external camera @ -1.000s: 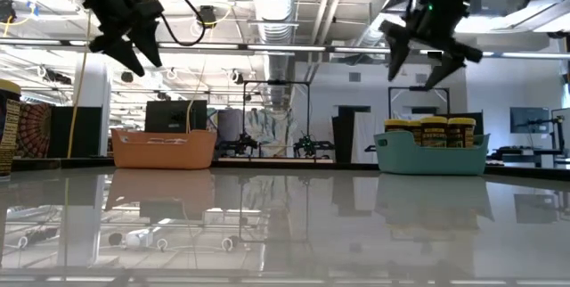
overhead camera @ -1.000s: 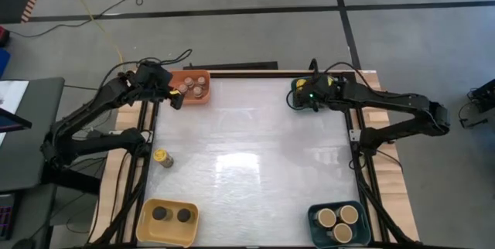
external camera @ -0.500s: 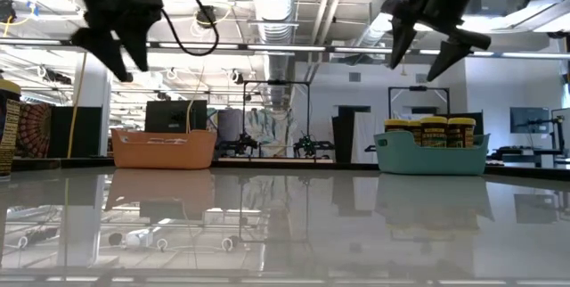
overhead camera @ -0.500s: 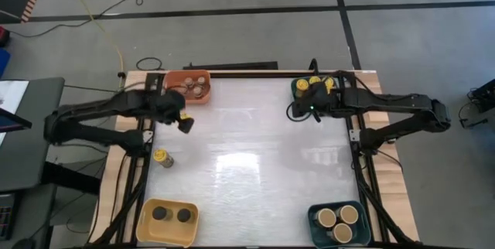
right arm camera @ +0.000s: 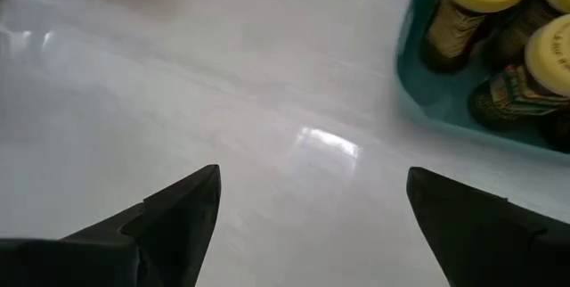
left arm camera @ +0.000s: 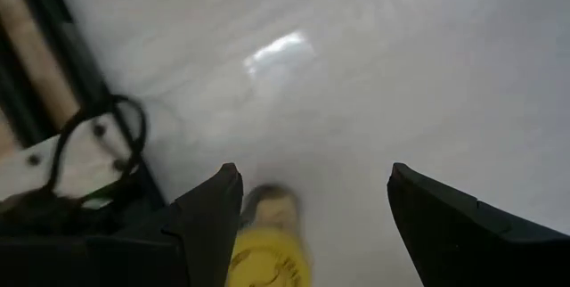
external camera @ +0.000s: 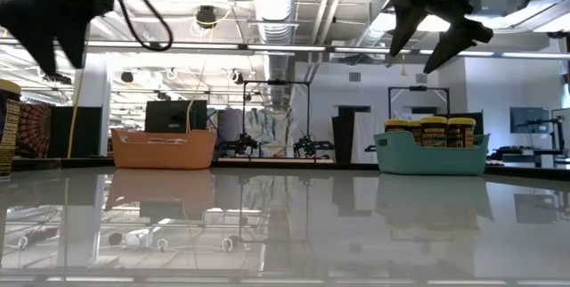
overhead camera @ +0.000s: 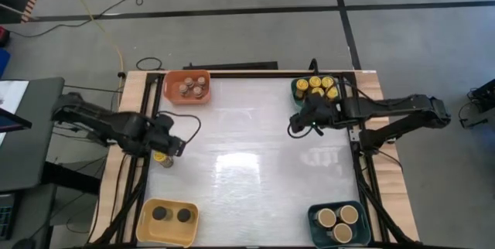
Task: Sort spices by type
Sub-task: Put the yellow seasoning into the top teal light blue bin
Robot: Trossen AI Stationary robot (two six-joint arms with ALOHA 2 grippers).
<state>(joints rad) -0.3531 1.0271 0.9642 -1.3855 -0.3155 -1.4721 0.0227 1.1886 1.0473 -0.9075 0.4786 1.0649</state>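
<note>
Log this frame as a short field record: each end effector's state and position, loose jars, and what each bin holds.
left end effector: open, above the loose jar
right end effector: open, empty, beside the teal bin
loose jar: yellow-lidded, at the table's left edge
orange bin: small grey-topped jars
teal bin: yellow-lidded jars
yellow bin: two black-lidded jars
second teal bin: three tan-lidded jars

The white counter point(overhead camera: 247, 164) carries four bins, one in each corner: orange bin point(overhead camera: 187, 88), teal bin point(overhead camera: 315, 88), yellow bin point(overhead camera: 167, 221), dark teal bin point(overhead camera: 339, 223). One yellow-lidded jar point(overhead camera: 162, 157) stands near the left edge.
</note>
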